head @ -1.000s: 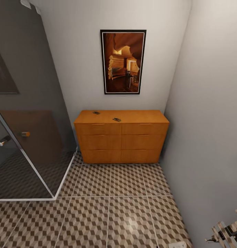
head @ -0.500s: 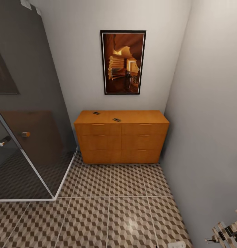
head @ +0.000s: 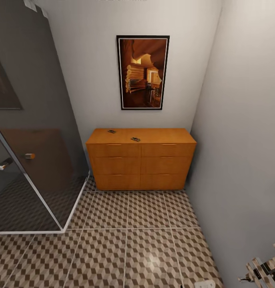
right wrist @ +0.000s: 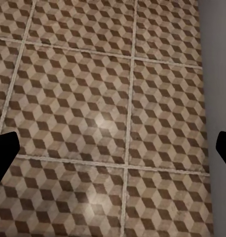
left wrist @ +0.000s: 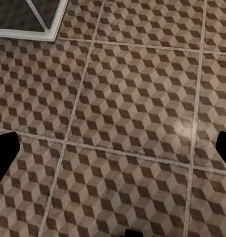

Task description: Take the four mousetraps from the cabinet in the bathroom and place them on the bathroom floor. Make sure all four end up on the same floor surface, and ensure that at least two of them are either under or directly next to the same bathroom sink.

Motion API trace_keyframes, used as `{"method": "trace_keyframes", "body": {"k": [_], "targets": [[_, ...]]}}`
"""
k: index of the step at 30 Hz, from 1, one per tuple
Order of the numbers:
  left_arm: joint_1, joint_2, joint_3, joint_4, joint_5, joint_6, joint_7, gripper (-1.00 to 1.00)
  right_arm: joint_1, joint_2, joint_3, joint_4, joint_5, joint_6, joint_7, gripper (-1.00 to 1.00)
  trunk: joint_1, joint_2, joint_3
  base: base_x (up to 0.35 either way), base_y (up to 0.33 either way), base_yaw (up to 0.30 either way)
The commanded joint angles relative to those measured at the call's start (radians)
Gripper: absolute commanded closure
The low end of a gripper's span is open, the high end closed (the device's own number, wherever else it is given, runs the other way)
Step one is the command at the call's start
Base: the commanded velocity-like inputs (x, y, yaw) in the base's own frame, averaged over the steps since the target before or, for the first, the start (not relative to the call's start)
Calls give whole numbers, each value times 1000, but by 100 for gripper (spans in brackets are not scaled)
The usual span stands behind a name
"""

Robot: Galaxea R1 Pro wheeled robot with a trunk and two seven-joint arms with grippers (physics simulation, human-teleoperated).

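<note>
The orange-brown cabinet stands against the far wall with all six drawers closed. Two small mousetraps lie on its flat top, one near the back left and one nearer the front middle. The cube-patterned bathroom floor stretches from the cabinet towards me. In the left wrist view my left gripper hangs open over bare tiles, its dark fingertips wide apart. My right gripper is likewise open over the tiles, with a grey wall beside it.
A dark glass shower enclosure with a white base frame takes up the left side. A framed picture hangs above the cabinet. The grey wall closes the right side. A chrome fixture shows at the lower right corner.
</note>
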Motion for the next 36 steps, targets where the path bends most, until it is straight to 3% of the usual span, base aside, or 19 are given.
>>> {"method": "trace_keyframes", "body": {"k": [1,36], "targets": [[-2,-1,-9,3,2,-4,5,-100,-1,0,7,1,8,-1,-10,-100,1,-2,-2,0,0,0],[-2,-2,-9,3,2,-4,5,-100,-1,2,7,1,6,-1,-10,-100,1,-2,42,0,0,0]]}}
